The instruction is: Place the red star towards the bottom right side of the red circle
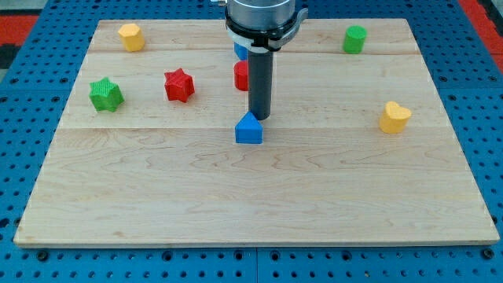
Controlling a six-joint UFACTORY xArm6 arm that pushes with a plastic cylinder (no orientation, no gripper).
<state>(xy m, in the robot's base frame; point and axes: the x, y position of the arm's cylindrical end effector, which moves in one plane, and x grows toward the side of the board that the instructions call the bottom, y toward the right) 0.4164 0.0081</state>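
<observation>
The red star (pixel 179 85) lies on the wooden board (pixel 259 189), left of centre in the upper half. The red circle (pixel 241 75) stands to the star's right, partly hidden behind my rod. My tip (pixel 258 118) is down just above the blue block (pixel 249 129), at its upper right edge, and below and right of the red circle. The tip is well right of the red star and apart from it.
A green star (pixel 105 94) lies at the left. A yellow block (pixel 131 36) is at the top left, a green block (pixel 355 38) at the top right, a yellow heart (pixel 394 117) at the right. A second blue block (pixel 240 50) peeks out behind the rod.
</observation>
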